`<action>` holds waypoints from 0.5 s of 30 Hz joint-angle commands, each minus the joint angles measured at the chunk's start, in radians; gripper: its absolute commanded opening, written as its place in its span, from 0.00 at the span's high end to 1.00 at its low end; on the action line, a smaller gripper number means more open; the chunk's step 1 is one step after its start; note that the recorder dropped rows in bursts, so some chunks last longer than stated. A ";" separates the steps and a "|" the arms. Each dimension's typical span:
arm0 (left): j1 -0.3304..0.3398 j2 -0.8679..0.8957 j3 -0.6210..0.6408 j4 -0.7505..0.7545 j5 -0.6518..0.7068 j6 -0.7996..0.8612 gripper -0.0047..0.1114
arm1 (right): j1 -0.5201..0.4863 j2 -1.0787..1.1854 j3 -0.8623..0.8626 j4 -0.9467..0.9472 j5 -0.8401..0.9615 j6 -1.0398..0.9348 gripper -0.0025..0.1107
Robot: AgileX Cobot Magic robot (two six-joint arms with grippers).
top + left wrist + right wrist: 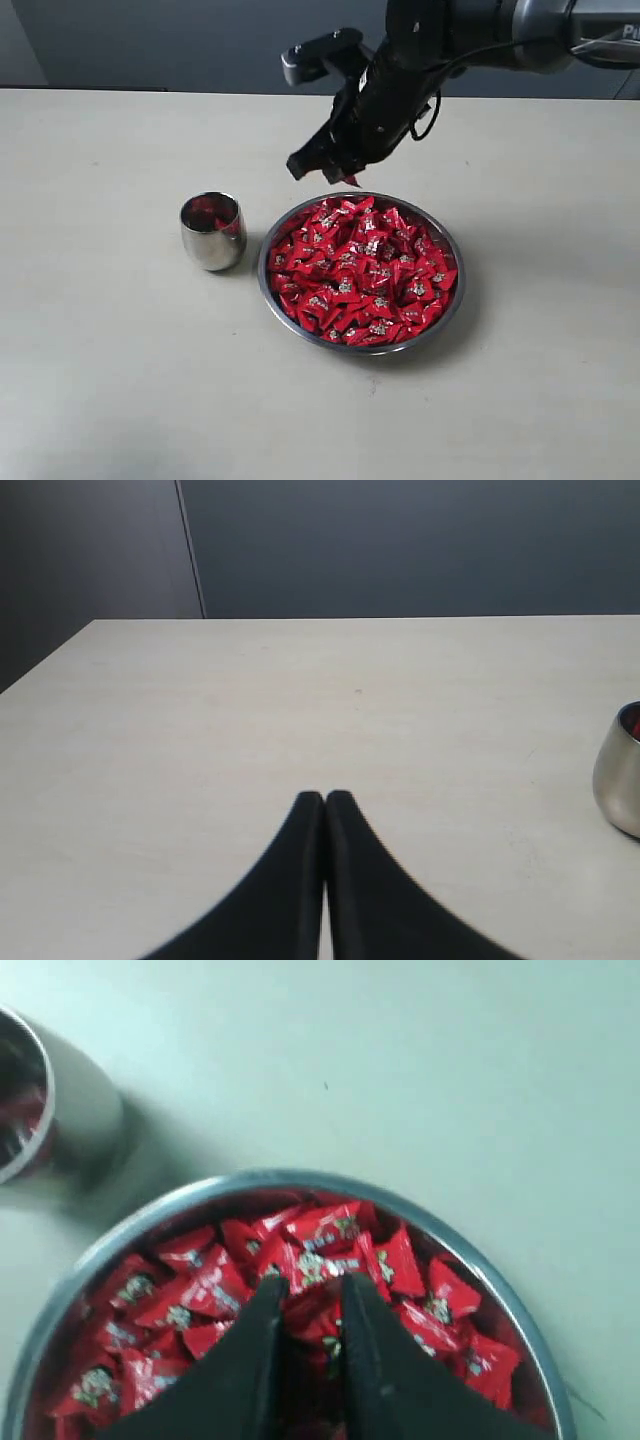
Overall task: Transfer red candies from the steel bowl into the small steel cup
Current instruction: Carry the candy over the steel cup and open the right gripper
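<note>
The steel bowl [263, 272] sits mid-table, heaped with red candies [360, 270]. To its left stands the small steel cup [212, 232], with some red showing inside. My right gripper [335, 175] hangs just above the bowl's far rim, shut on a red candy [350, 181]. In the right wrist view the gripper [312, 1290] pinches that candy [318, 1325] over the pile, with the bowl rim [250, 1182] and the cup [70, 1100] beyond. My left gripper [325, 798] is shut and empty over bare table, with the cup [618, 775] at that view's edge.
The pale table [100, 380] stretches wide around the bowl and cup. A dark wall runs behind its far edge [150, 90]. The left arm does not show in the exterior view.
</note>
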 commanded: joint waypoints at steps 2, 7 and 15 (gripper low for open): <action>0.001 -0.004 0.004 0.001 -0.002 -0.003 0.96 | -0.003 0.009 -0.093 0.255 -0.024 -0.167 0.93; 0.001 -0.004 0.004 0.001 -0.002 -0.003 0.96 | 0.017 0.062 -0.199 0.414 0.003 -0.282 0.98; 0.001 -0.004 0.004 0.001 -0.002 -0.003 0.96 | 0.097 0.193 -0.350 0.402 0.081 -0.282 0.98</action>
